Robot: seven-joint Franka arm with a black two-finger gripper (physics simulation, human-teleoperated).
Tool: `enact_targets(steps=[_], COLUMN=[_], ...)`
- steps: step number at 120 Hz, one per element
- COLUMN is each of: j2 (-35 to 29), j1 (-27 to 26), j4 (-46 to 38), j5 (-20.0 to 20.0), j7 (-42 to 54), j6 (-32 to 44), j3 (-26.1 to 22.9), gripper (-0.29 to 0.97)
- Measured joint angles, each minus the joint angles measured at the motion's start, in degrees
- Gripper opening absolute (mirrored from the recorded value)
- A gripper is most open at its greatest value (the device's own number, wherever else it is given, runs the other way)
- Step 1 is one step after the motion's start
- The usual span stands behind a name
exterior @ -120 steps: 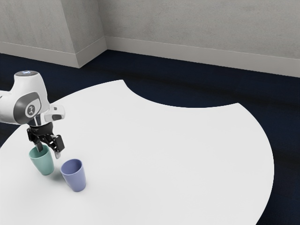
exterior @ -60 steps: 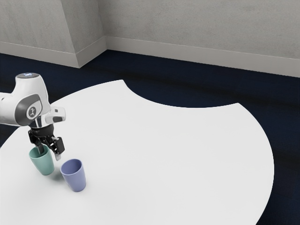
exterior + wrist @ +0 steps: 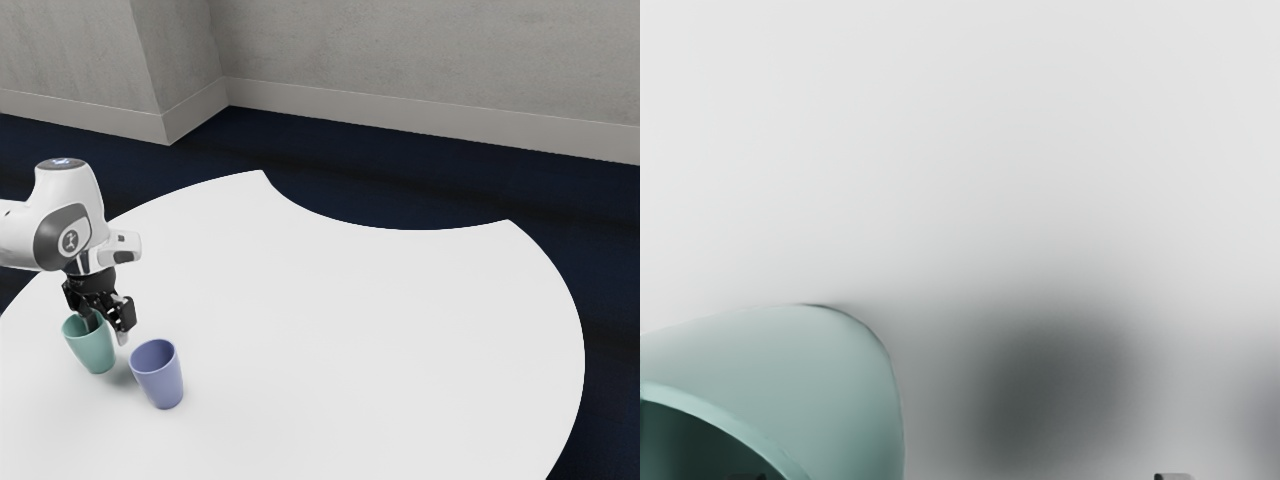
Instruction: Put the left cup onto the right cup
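Observation:
A green cup point(image 3: 90, 347) stands upright near the table's edge at the exterior view's left. A blue cup point(image 3: 157, 373) stands upright just to its right, apart from it. My gripper point(image 3: 103, 320) is low over the green cup's rim and open. One finger dips inside the cup and the other finger point(image 3: 123, 313) hangs outside the wall on the blue cup's side. In the wrist view the green cup point(image 3: 770, 390) shows clearly at the lower left, its wall between the fingers, with a gap to the outer finger.
The round white table point(image 3: 380, 330) has a curved notch cut into its far side. Dark carpet point(image 3: 420, 170) surrounds it, with grey walls behind. The two cups stand close to the table's near left edge.
My hand has sunk slightly onto the green cup's rim, and the fingers have drawn a little closer together. Neither cup has moved.

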Motion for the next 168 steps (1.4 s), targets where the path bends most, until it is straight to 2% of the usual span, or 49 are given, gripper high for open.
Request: enact_targets(steps=[57,168], j2=[-0.08,-0.16], j1=[0.27,1.37], j4=[0.0,0.0], j5=[0.0,0.0], j7=[0.09,0.16], j6=[0.16,0.17], j3=[0.07,0.14], gripper=[0.43,0.25])
